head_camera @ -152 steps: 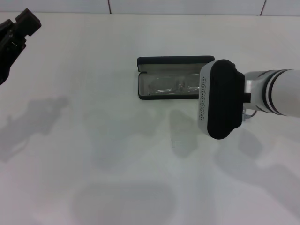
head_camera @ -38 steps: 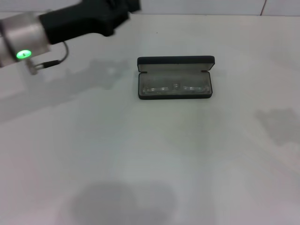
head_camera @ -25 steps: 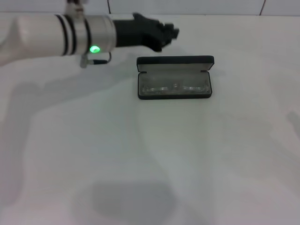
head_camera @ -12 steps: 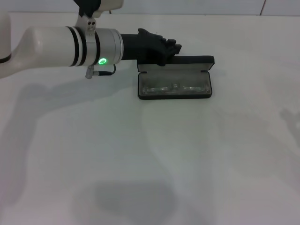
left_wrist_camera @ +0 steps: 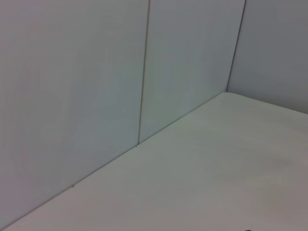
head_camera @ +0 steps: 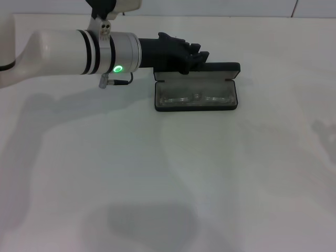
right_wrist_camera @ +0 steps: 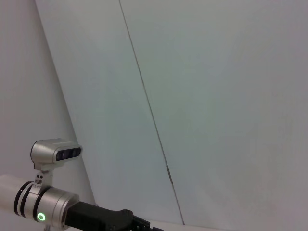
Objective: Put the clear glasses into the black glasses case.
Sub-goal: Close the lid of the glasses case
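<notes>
Left gripper (head_camera: 198, 58) overlaps the black glasses case (head_camera: 196, 87) lid's rear-left edge.

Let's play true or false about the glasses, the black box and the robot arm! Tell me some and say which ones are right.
1. The clear glasses lie inside the black glasses case. True.
2. The case is shut tight. False: its lid stands open at the far side.
3. The left gripper is up by the case's lid. True.
4. The right gripper is holding the glasses. False: the right gripper is not seen in any view, and the glasses rest in the case.
5. The table is dark brown. False: it is white.
</notes>
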Available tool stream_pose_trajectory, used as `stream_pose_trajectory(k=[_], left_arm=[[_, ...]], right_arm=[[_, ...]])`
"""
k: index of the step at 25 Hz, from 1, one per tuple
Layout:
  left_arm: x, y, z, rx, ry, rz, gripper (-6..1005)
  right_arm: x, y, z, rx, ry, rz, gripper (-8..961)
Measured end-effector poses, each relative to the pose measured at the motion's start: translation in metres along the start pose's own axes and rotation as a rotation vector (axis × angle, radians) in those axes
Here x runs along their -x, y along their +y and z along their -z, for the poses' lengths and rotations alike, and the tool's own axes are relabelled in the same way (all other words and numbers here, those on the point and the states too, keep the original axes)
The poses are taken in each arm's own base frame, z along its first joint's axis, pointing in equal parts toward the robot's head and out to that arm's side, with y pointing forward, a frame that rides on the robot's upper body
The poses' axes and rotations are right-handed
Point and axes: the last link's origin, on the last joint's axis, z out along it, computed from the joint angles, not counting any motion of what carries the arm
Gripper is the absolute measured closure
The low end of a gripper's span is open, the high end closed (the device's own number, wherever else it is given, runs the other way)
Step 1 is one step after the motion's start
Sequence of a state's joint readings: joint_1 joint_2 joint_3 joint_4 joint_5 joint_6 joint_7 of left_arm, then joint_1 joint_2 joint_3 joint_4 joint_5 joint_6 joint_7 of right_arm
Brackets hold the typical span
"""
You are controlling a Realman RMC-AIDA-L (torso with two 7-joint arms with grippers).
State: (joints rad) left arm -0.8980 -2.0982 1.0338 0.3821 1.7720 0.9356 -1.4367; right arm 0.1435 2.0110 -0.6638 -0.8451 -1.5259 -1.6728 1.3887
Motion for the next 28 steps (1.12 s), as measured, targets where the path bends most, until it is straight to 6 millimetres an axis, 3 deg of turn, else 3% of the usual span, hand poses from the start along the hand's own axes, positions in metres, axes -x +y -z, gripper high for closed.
stream_pose_trajectory(k=[11,28], left_arm=[[0.002,0.001,-0.002,-0.004,-0.006,-0.022,718],[0.022,0.021,-0.005,0.09,-0.063,-0.026,700]], right_arm=[[-0.003,0.0,-0.001,-0.002,-0.004,-0.001,893],[-0.005,0.001,-0.004,0.013,-0.011,-0.007,892]])
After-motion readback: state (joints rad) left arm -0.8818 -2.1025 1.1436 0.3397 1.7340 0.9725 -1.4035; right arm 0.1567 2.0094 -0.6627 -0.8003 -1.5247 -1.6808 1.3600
